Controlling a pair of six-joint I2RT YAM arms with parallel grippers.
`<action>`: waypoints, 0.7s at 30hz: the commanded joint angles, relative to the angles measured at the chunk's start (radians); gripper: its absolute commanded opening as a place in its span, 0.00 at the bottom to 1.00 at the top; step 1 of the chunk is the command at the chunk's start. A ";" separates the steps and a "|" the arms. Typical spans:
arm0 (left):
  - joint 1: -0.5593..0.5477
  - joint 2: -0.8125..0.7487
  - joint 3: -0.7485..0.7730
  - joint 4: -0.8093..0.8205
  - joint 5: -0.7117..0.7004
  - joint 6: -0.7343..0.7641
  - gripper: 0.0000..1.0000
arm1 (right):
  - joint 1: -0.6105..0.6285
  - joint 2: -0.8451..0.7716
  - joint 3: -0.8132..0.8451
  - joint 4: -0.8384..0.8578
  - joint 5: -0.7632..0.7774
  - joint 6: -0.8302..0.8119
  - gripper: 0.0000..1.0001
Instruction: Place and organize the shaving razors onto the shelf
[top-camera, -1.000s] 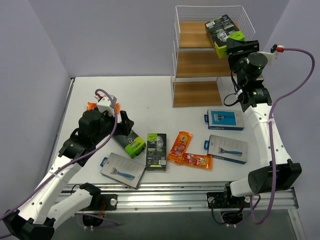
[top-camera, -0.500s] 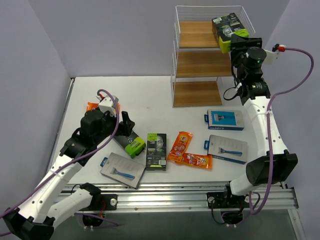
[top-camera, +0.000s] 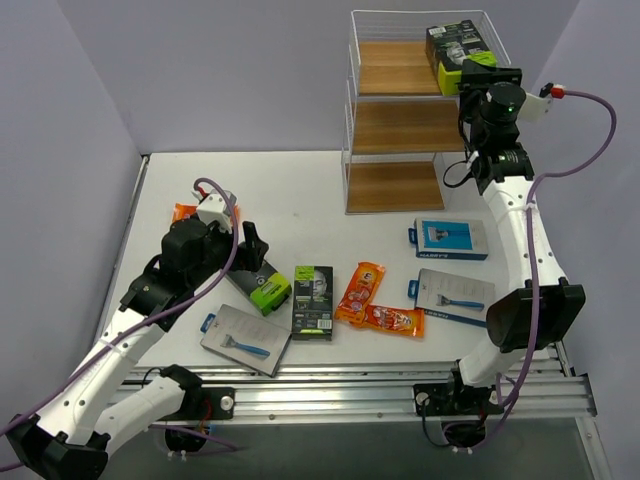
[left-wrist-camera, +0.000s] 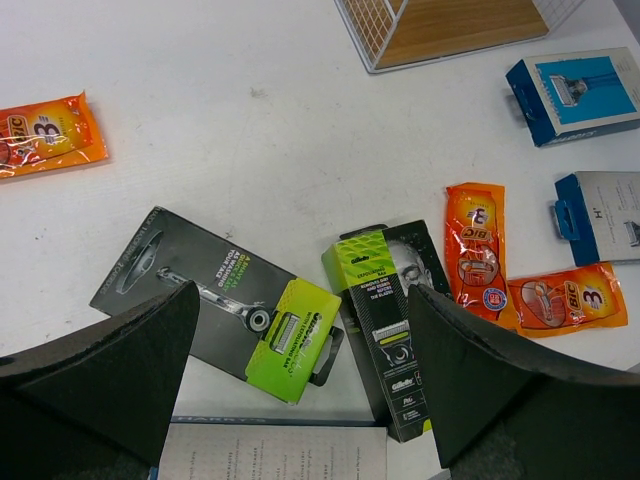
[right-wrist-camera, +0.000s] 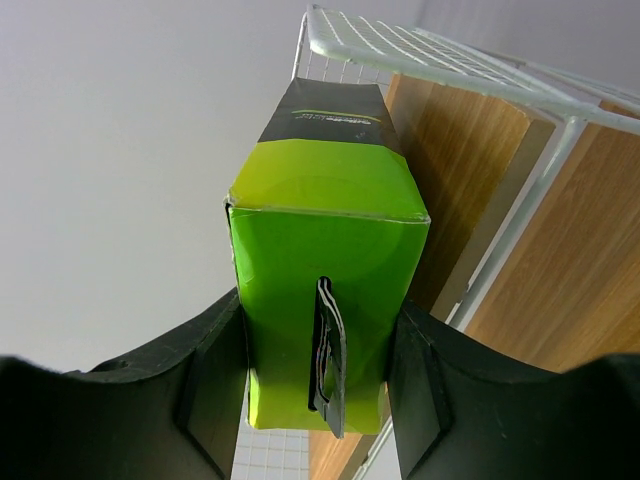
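The shelf (top-camera: 400, 112) stands at the back right. My right gripper (top-camera: 482, 80) is shut on a black-and-lime-green razor box (top-camera: 458, 52) and holds it at the right side of the top tier. In the right wrist view the box's lime end (right-wrist-camera: 325, 260) sits between my fingers (right-wrist-camera: 205, 370), with the shelf's wire rim and boards (right-wrist-camera: 500, 190) just behind. My left gripper (top-camera: 255, 248) is open and empty above a flat black-and-lime pack (left-wrist-camera: 225, 300). A second black-and-lime box (left-wrist-camera: 385, 310) lies beside it.
On the table lie orange packets (top-camera: 360, 290) (top-camera: 394, 320), another at the left (top-camera: 182, 212), a blue card (top-camera: 449, 239), and grey cards (top-camera: 455, 298) (top-camera: 245, 340). The middle and bottom tiers (top-camera: 395, 185) hold nothing. Walls close in on both sides.
My right gripper has carried the box toward the back, further in over the top tier. The left arm has hardly moved.
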 joint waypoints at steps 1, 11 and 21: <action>-0.006 -0.002 0.044 0.004 -0.010 0.016 0.94 | -0.010 0.008 0.065 0.079 0.028 0.029 0.01; -0.007 0.001 0.044 0.004 -0.005 0.016 0.94 | -0.010 0.045 0.097 0.064 0.037 0.029 0.13; -0.007 0.004 0.042 0.005 -0.004 0.010 0.94 | -0.010 0.033 0.125 -0.031 0.011 0.031 0.57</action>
